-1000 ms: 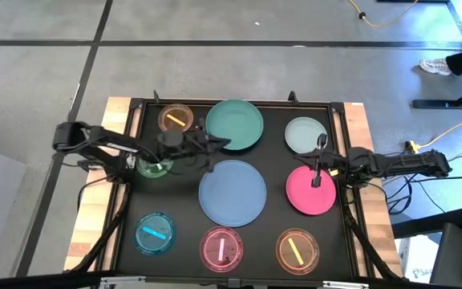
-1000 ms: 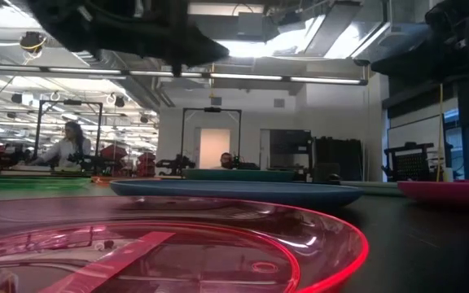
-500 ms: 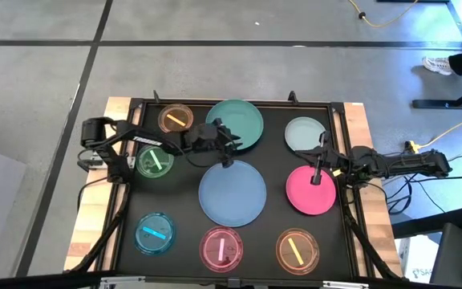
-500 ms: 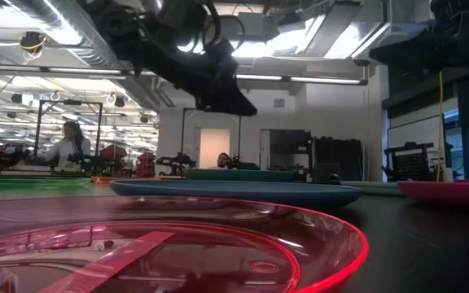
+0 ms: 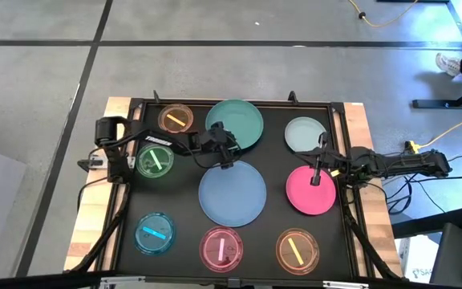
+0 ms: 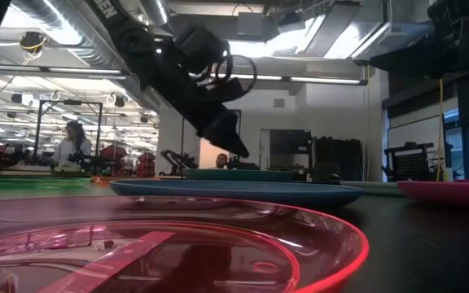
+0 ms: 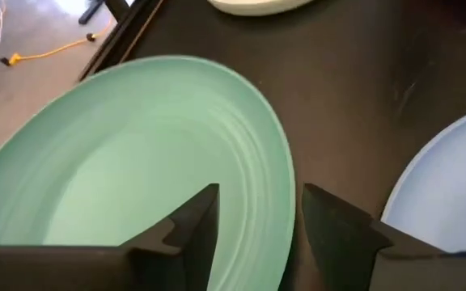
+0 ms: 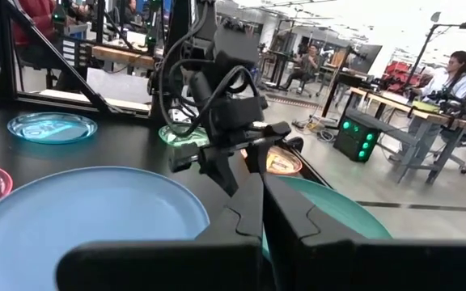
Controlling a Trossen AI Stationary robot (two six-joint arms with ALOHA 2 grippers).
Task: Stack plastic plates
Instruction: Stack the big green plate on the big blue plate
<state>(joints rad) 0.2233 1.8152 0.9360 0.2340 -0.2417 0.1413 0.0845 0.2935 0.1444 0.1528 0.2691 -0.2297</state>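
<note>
The teal plate (image 5: 237,122) lies flat at the far middle of the black mat, and the blue-grey plate (image 5: 233,193) lies just near of it. My left gripper (image 5: 228,152) is open at the teal plate's near rim (image 7: 285,174). One finger (image 7: 196,222) stands over the plate's inside, the other (image 7: 330,226) outside it, above the mat. I see no touch. My right gripper (image 5: 318,172) is shut and empty above the pink plate (image 5: 311,193). The pale mint plate (image 5: 305,134) lies at the far right.
Small translucent dishes lie flat: orange (image 5: 175,119) and green (image 5: 155,160) at the left, blue (image 5: 155,233), pink (image 5: 222,248) and orange (image 5: 296,250) along the near edge. A raised frame (image 5: 339,104) borders the mat. People sit at desks behind the table (image 6: 70,146).
My left gripper has come down toward the table by the teal plate's near rim. The green dish now shows uncovered. No plate has moved.
</note>
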